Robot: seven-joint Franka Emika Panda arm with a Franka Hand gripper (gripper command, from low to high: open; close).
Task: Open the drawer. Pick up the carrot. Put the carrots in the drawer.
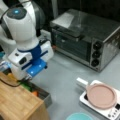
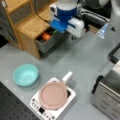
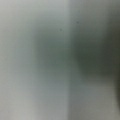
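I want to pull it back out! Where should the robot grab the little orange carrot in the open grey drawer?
Probably from above. The small orange carrot lies inside the open dark grey drawer, whose walls block the sides. Gripping across its stubby middle seems best. The gripper hangs over the drawer.

A grey desk (image 1: 65, 75) carries it all, and it's grey in both front views. Up at a front view's top right sits the silver toaster oven (image 1: 87, 37) with black knobs. At the bottom right, a white induction cooker (image 1: 100, 102) rests on the desk, a pink pan (image 2: 53, 95) on top of it. A teal bowl (image 2: 25, 74) sits near the cooker on bare surface. The wooden cabinet (image 2: 27, 27) stands at a front view's top left. The wrist view gives only grey blur.
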